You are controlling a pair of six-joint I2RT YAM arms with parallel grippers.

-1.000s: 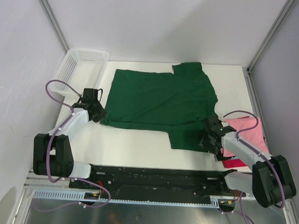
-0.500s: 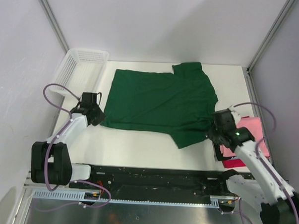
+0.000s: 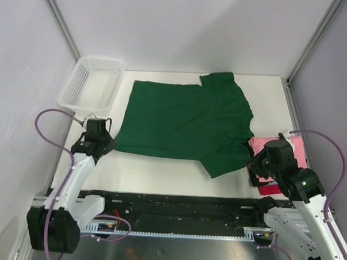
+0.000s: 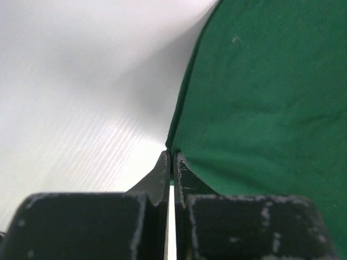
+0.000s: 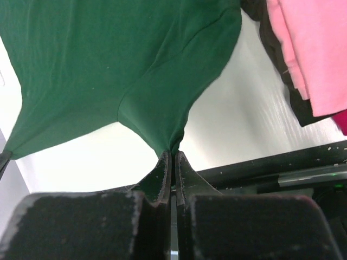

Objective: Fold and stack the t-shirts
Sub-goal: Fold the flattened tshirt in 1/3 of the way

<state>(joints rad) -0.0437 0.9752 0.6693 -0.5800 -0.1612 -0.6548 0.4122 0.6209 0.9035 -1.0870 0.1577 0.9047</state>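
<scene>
The green t-shirt [image 3: 185,122] lies spread across the middle of the surface [image 3: 160,172], collar end to the right. Its near right corner is no longer flat. A second ago the right fingers [image 5: 165,162] stood apart over that corner. Now they are clenched on a pinch of the cloth and have drawn it up and toward the near right, so the fabric hangs in a taut peak. The left fingers [image 4: 164,165] are likewise clamped, on the shirt's near left corner, and that arm has pulled back toward the near left, stretching the near edge straight.

With both near corners held, the fold is probably about to start, likely carrying this edge over toward the far side.

The pink t-shirt [image 3: 296,150] and red t-shirt [image 3: 270,190] sit folded at the near right, just beside the raised corner.
</scene>
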